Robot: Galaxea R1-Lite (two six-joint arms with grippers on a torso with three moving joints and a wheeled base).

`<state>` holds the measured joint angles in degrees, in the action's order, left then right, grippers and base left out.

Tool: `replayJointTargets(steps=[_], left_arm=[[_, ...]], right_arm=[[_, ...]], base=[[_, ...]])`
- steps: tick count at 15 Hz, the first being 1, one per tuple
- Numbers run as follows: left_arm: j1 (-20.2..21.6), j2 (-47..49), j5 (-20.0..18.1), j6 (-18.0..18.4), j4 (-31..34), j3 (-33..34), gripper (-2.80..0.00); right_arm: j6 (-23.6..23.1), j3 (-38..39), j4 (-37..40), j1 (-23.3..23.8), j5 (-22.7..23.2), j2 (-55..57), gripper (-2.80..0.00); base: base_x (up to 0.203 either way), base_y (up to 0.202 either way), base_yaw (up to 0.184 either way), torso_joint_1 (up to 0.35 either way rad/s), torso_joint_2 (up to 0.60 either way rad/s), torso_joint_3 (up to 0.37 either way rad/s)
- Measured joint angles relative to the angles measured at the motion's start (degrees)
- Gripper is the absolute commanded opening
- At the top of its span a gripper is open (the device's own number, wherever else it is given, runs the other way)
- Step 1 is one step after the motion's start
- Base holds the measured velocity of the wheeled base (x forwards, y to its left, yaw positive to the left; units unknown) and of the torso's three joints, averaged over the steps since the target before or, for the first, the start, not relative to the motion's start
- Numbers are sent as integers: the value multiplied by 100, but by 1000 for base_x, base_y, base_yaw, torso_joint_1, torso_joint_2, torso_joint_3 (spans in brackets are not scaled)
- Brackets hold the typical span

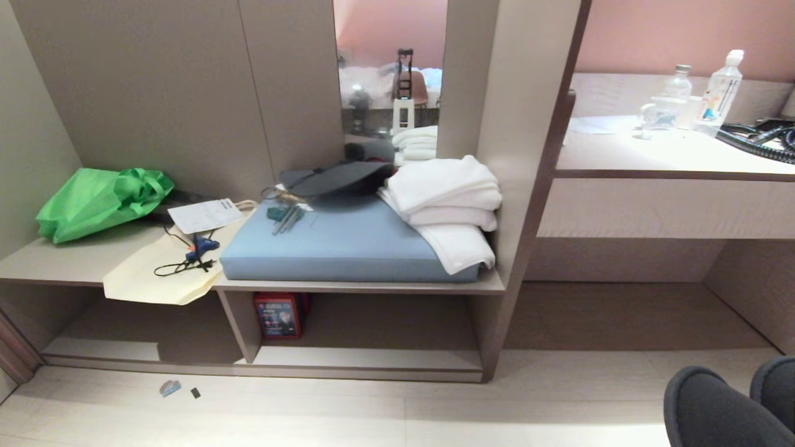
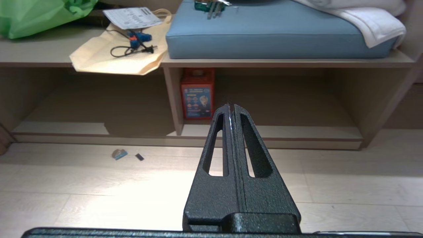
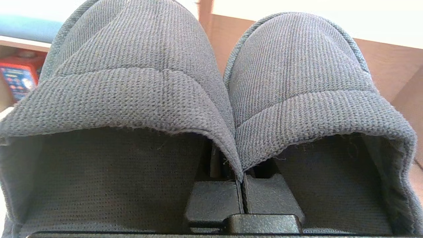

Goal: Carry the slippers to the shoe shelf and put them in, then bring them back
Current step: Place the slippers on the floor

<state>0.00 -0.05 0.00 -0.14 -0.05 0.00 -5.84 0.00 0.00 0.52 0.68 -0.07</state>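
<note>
The slippers [image 1: 714, 410], a dark blue-grey fabric pair, show at the lower right corner of the head view, above the floor. In the right wrist view they [image 3: 132, 82] fill the picture side by side, toes pointing away. My right gripper [image 3: 240, 185] is shut on their two touching inner walls, one finger inside each slipper, with its fingertips hidden by the fabric. The shoe shelf [image 1: 372, 359] is the low open bay under the bench, ahead and to the left. My left gripper [image 2: 231, 107] is shut and empty, pointing at the shoe shelf [image 2: 297, 132] from above the floor.
A red box [image 1: 278, 315] stands in the bay beside the divider panel [image 1: 239, 323]. On the bench lie a blue cushion [image 1: 335, 242], white towels [image 1: 447, 198], a cream tote [image 1: 161, 273] and a green bag [image 1: 99, 202]. Bottles [image 1: 720, 93] stand on the desk counter. Small scraps [image 1: 171, 388] lie on the floor.
</note>
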Motion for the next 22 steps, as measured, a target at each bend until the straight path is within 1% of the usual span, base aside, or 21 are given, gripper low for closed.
replayJointTargets(steps=[22], left_arm=[[0,0,0,-3,-2,0,-280]], right_arm=[[2,0,0,0,0,0,-280]], base=[[0,-196,3,3,3,1]])
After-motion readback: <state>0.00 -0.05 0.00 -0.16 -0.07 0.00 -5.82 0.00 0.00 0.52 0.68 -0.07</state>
